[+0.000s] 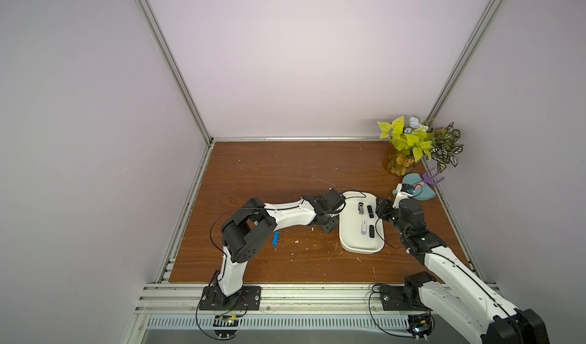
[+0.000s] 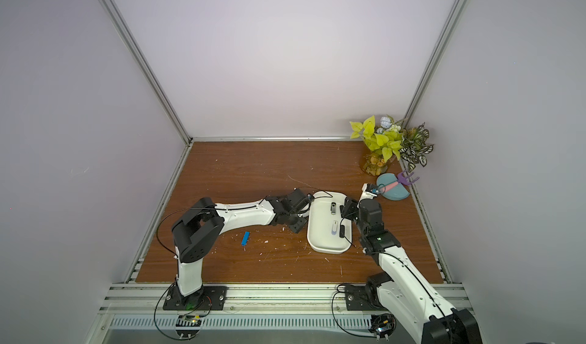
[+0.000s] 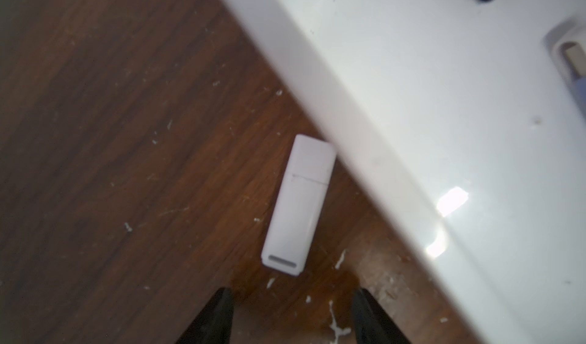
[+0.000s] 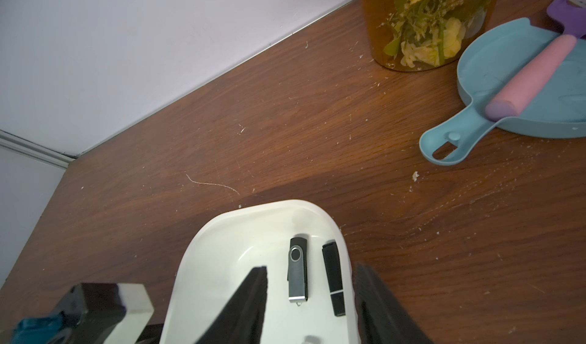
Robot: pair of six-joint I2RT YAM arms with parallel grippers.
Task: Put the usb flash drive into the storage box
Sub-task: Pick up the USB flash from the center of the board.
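While L+R jaws stand spread, storage box (image 1: 358,242) holds 4 drives (image 1: 455,208), white usb drive (image 3: 298,203) just outside.

Bright, even light; glare on storage box (image 3: 412,88); edges soft.

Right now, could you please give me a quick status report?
Left claw open, by white usb flash drive. Drive on table, outside storage box. Right claw open over box. Box wall crowds the drive.

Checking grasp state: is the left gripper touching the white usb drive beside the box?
Apart. The left wrist view shows the white usb drive lying flat on the table, with bare wood between it and the open left gripper.
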